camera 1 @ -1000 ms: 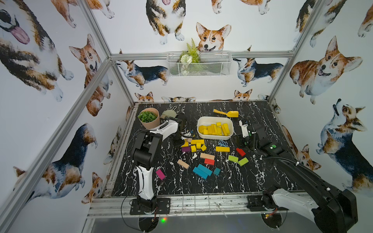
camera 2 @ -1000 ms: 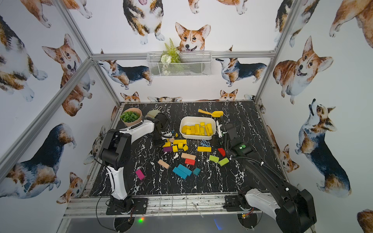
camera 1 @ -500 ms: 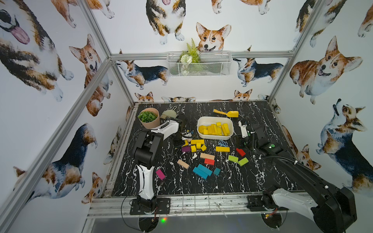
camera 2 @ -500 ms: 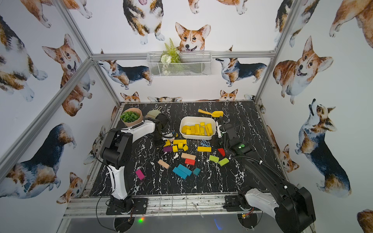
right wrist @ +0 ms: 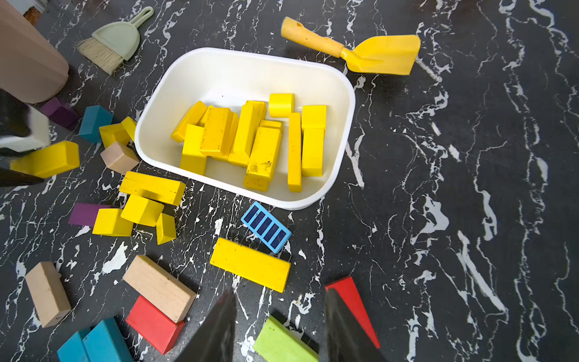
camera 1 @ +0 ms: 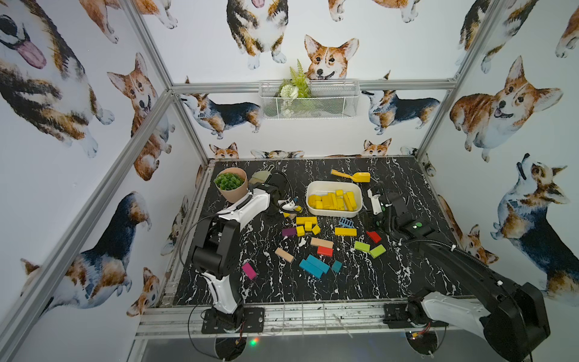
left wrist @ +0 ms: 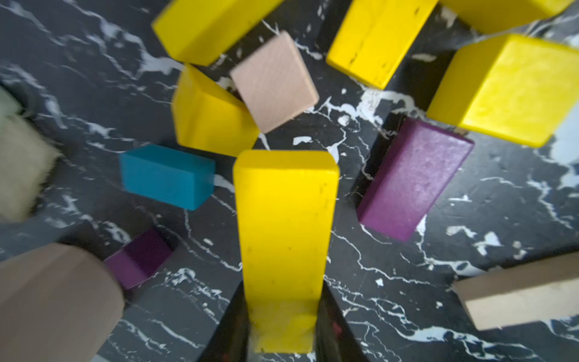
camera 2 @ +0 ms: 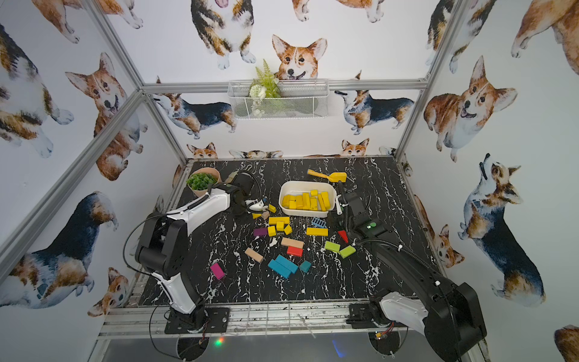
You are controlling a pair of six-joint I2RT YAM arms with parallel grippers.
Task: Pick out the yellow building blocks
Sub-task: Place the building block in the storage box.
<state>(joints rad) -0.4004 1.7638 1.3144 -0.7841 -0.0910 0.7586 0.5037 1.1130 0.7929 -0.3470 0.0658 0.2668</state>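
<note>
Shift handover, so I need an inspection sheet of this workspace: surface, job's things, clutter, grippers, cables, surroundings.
Surface: black, white-veined marble-look tabletop, strewn with blocks.
Job's things: yellow painted wooden blocks piled in the white plastic tub; more loose beside it.
Clutter: red, green, teal, purple, pink and tan wooden blocks; blue slatted piece; yellow plastic toy shovel; brush with pale green dustpan; potted green plant.
Grippers: left gripper shut on one yellow bar; right gripper open, empty.
Cables: black ribbed hose along the right arm.
Surroundings: corgi-print walls; white wire basket on the rear rail.
</note>
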